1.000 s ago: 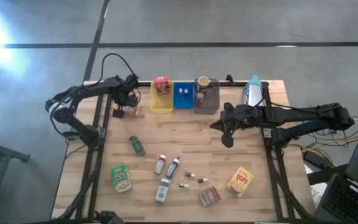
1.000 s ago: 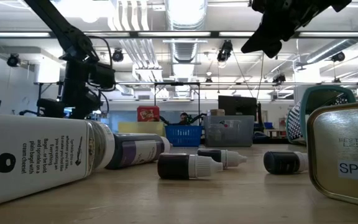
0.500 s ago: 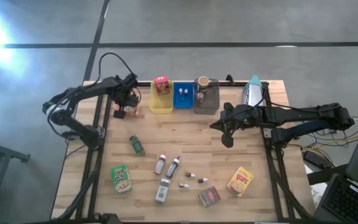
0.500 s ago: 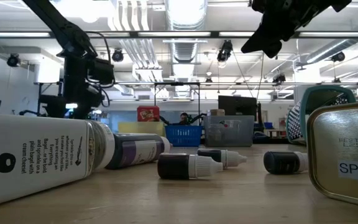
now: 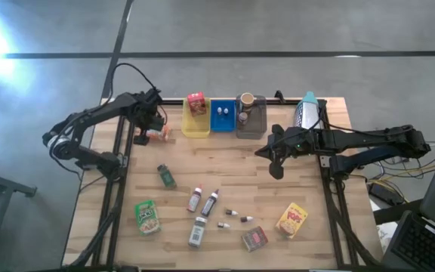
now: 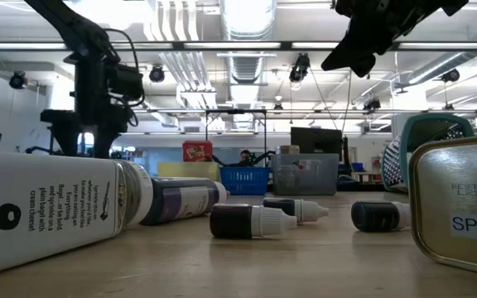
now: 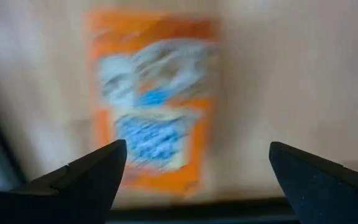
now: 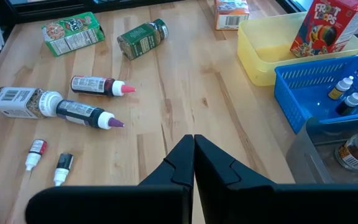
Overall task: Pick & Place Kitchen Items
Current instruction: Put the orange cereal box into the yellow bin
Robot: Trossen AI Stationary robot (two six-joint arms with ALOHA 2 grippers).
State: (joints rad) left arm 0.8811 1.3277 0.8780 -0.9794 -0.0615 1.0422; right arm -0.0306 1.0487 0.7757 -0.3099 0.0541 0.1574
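Grey concrete floor (image 5: 278, 30) surrounded wooden table (image 5: 232, 177); fluorescent ceiling lights (image 6: 247, 16) lit open hall with exposed ducts.

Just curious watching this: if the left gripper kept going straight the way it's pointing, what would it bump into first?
Probably the small orange box lying on the table; the open left gripper points straight down at it, though how far off is unclear.

The right pincer (image 8: 194, 144), fingers pressed together, hangs over bare table near a grey bin.
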